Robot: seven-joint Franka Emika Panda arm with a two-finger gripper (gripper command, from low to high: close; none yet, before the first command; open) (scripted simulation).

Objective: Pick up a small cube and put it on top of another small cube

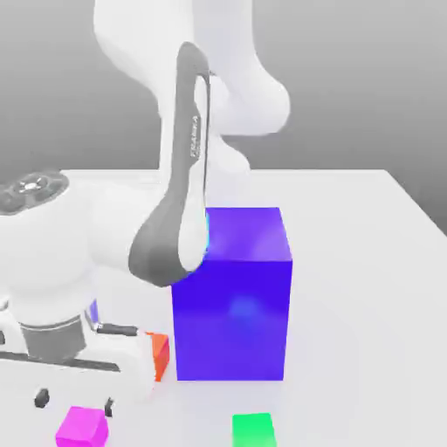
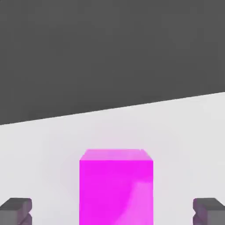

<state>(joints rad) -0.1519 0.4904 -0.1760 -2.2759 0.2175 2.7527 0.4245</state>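
End effector (image 1: 74,402) low at the lower left of the exterior view, fingers spread wide, holding nothing. Small magenta-pink cube (image 1: 83,427) on the white desk (image 1: 367,262), just below the fingertips (image 1: 41,399) at the bottom edge of that frame. In the hand view, same cube (image 2: 116,186) centred between the two dark fingertips (image 2: 16,210), apart from both. Big blue-violet block (image 1: 234,297) in the middle; orange cube (image 1: 159,354) touching or just beside its lower left; green cube (image 1: 253,430) near the bottom centre.

Your outside camera looks down across the table (image 1: 367,262); your hand camera sits close, and both see the pink cube (image 1: 82,427) (image 2: 116,186)
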